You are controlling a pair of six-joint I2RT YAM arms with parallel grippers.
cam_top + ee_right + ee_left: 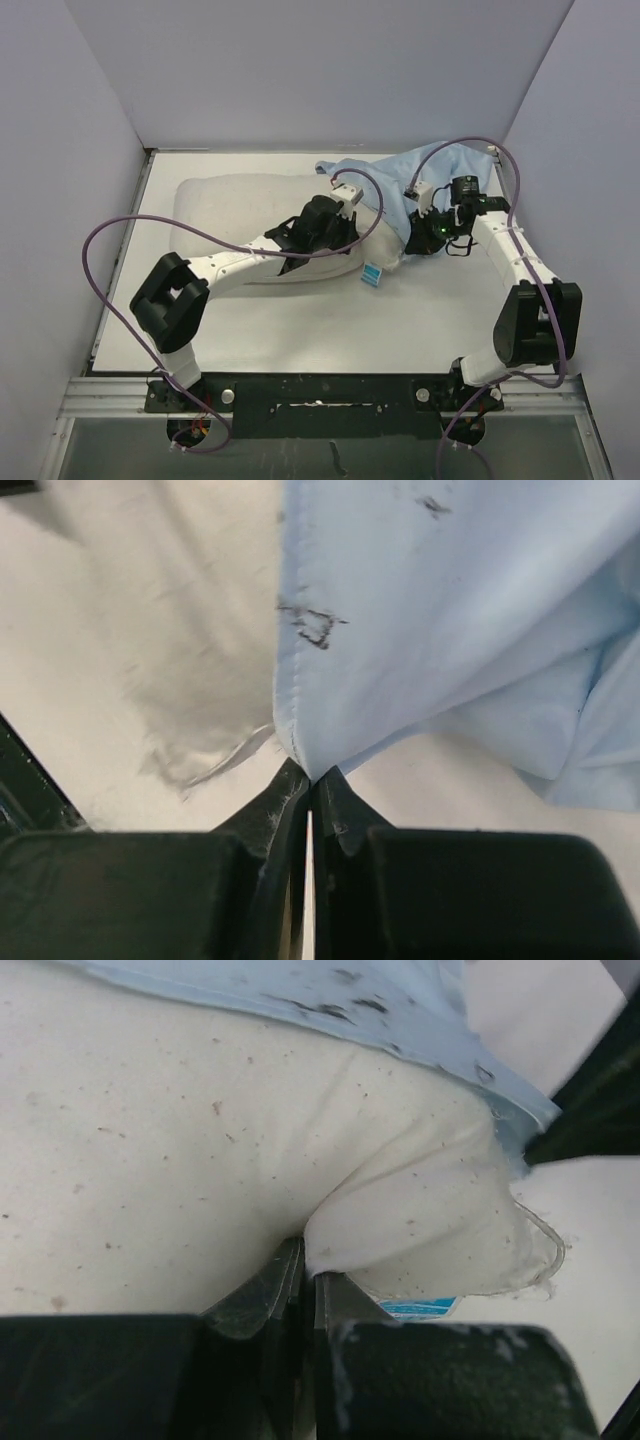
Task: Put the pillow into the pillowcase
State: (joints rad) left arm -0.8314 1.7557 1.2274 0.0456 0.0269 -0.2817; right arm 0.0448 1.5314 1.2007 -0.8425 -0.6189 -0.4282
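Lying left-to-right on the desk [300, 320], the pillow [230, 205] tucks its right end under the pillowcase [400, 175] mouth, left tool [305, 1265] clenched on that corner, right tool [310, 778] pinching the hem.

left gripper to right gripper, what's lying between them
The pillow's end, with the pillowcase's edge draped over it, fills the gap between the left gripper and right gripper; the top view shows it.

Bright, even overhead light, soft faint shadows, sharp top view, wrist close-ups slightly blurred.
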